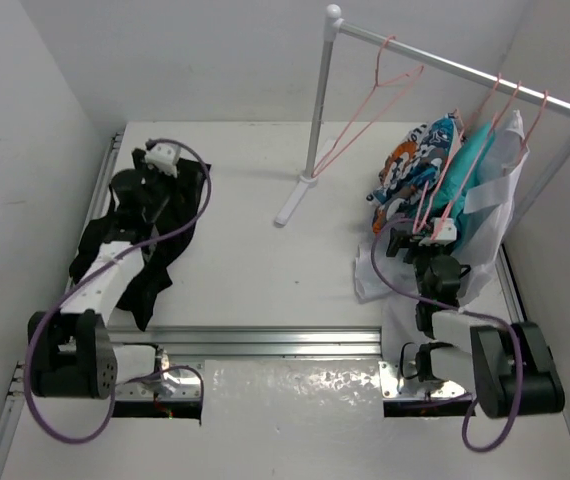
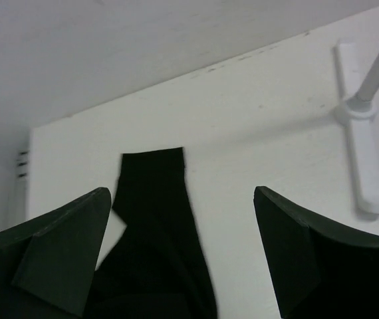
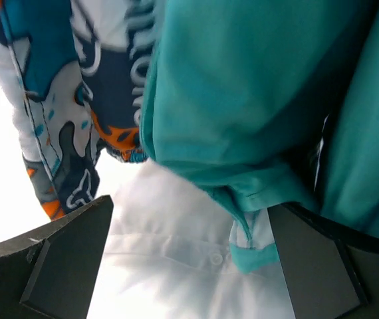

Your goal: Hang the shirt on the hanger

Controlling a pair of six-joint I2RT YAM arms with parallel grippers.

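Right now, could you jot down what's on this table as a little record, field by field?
black shirt: crumpled on the left of the table, on no hanger
empty pink hanger: hanging bare from the clothes rail
other clothes: a patterned garment, a teal garment and a white garment, hung on the same rail
left fingers: open, above a black sleeve
right fingers: open, holding nothing, close against the teal garment
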